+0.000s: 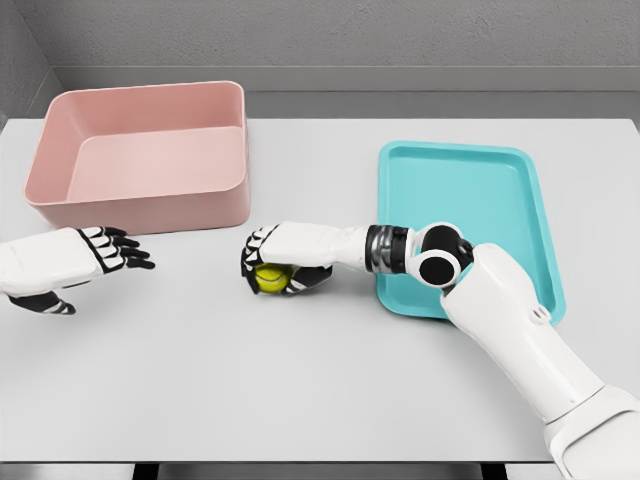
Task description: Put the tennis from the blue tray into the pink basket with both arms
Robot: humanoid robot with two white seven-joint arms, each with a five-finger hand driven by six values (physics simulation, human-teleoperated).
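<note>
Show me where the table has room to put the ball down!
Bare table lies in front of both hands, and behind the blue tray. The pink basket shows nothing inside. It is tight between the left robot hand and the right robot hand gripping the tennis ball.

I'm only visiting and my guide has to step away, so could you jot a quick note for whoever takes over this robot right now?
Right hand: curled around the tennis ball, low over the table between tray and basket.
Left hand: open, holding nothing, in front of the pink basket.
Blue tray: no ball on it.
Done: ball picked off the tray and carried toward the left hand.
Left: likely a hand-over to the left hand, then drop the ball into the basket, which looks empty.
</note>
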